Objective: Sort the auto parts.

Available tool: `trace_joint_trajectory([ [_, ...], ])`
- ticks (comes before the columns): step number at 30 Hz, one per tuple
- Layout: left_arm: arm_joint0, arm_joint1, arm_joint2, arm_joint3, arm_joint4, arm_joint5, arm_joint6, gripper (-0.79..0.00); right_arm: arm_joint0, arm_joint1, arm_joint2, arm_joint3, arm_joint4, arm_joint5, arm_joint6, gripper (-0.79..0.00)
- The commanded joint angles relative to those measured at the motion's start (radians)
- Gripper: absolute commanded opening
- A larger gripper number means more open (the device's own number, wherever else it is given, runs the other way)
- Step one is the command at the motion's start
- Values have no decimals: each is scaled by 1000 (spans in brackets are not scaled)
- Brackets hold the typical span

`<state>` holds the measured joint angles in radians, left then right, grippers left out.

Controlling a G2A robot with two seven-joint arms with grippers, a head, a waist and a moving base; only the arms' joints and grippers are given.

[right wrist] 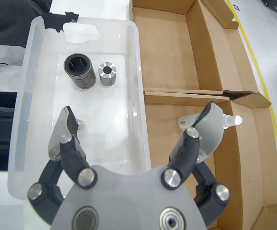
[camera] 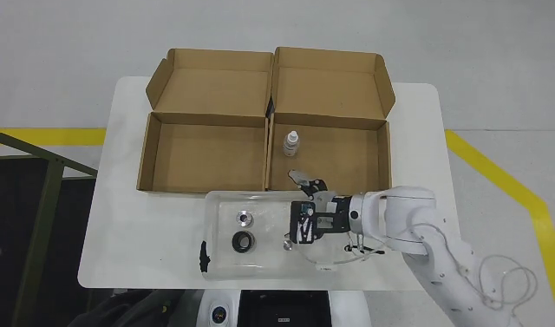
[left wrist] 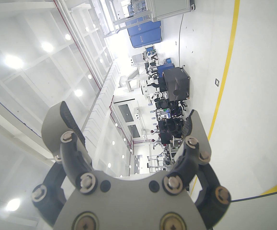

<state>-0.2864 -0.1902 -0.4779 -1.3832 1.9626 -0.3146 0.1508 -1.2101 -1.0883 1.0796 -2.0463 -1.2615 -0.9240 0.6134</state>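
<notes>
Right tool (right wrist: 138,108) open, empty, above bin (right wrist: 134,48) wall beside box (right wrist: 246,156). Left tool (left wrist: 128,111) open, empty. We see bearing (right wrist: 79,70), silver cylinder (right wrist: 107,74), tiny clear piece (right wrist: 81,124) in bin; bottle (right wrist: 231,120) in box. Risk, we judge: descent clips wall, finger knocks tiny piece.

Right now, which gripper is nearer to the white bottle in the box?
Right. The right gripper hangs over the clear bin, beside the box holding the bottle; the left gripper is turned toward the hall, away from the table.
</notes>
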Motion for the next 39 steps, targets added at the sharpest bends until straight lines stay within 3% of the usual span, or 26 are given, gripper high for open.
trace_joint_trajectory([
  [1,0,0,0,0,0,0,0,0,-12,2,-6,-5,-8,-6,-3,0],
  [10,0,0,0,0,0,0,0,0,-28,10,-59,-15,-82,-39,29,0],
  [39,0,0,0,0,0,0,0,0,11,1,-242,64,-220,1,158,-18],
])
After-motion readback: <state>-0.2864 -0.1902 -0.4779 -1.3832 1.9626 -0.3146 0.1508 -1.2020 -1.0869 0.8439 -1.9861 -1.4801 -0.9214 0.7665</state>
